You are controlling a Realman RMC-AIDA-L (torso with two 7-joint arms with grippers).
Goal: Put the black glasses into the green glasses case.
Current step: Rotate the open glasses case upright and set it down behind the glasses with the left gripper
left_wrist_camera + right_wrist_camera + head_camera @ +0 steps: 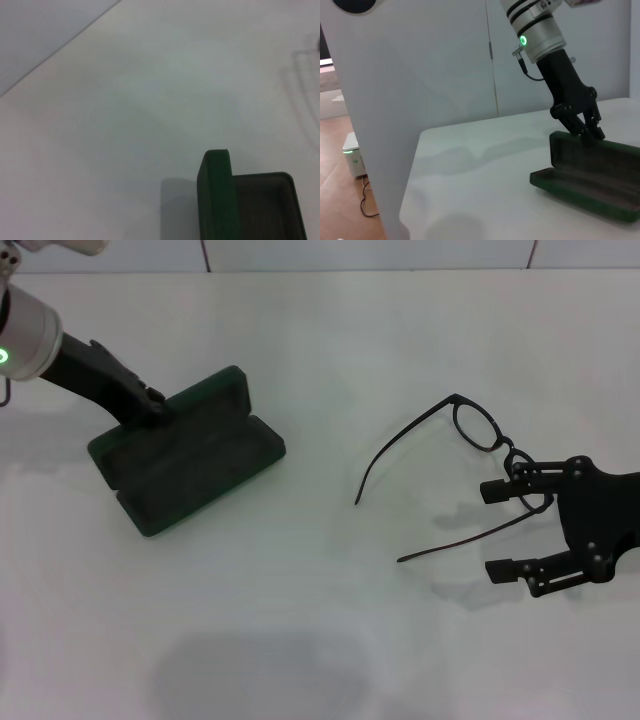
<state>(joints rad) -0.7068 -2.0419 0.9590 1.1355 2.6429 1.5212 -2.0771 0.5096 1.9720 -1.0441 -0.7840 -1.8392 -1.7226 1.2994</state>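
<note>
The green glasses case (pixel 195 455) lies open at the left of the white table, its lid raised; it also shows in the left wrist view (pixel 217 200) and the right wrist view (pixel 592 175). My left gripper (pixel 155 405) is shut on the lid's back edge, as the right wrist view shows (pixel 584 129). The black glasses (pixel 478 427) rest on the table at the right, temple arms unfolded and pointing left. My right gripper (pixel 502 530) stands open beside their right lens, with the nearer temple arm running out between its fingers.
The white tabletop (pixel 320 620) stretches between case and glasses. A wall runs along the table's far edge. In the right wrist view a grey wall panel stands between the table and a brown floor with a small white device (pixel 354 155).
</note>
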